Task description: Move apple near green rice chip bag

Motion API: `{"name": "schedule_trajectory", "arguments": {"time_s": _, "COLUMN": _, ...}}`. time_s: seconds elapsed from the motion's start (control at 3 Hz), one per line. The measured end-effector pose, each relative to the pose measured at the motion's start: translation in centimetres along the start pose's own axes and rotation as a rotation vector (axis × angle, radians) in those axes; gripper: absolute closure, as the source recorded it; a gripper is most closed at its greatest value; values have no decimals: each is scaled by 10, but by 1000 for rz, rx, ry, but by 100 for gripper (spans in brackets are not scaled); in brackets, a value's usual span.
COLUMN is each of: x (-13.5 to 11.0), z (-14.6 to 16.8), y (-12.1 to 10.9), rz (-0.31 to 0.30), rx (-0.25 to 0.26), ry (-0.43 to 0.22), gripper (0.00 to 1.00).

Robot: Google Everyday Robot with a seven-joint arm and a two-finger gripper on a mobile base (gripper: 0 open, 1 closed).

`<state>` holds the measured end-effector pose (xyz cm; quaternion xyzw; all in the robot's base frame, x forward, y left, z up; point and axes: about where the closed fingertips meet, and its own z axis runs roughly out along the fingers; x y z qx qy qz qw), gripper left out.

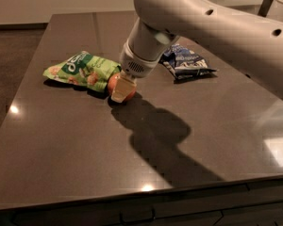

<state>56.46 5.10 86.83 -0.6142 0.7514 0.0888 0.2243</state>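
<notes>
The small red-orange apple (113, 83) rests on the dark table (75, 154), touching the right end of the wrinkly green rice chip bag (82, 69), which lies flat at the left. My gripper (121, 88) comes down from the white arm at the upper right and is opening around the apple. One cream finger (120, 91) covers the apple's front; the other is hidden behind it.
A dark blue and white snack bag (185, 61) lies to the right of the arm's wrist. The white arm (217, 27) spans the upper right and casts a large shadow on the table's middle. The table's front edge runs along the bottom.
</notes>
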Motion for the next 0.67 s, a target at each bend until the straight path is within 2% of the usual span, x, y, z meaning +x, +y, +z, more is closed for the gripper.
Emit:
{"name": "schedule_trajectory", "arguments": {"time_s": 0.33, "x": -1, "z": 0, "y": 1, "rz": -2, "rx": -1, "ry": 1, "gripper": 0}}
{"name": "schedule_trajectory", "arguments": {"time_s": 0.67, "x": -1, "z": 0, "y": 1, "rz": -2, "rx": -1, "ry": 1, "gripper": 0}}
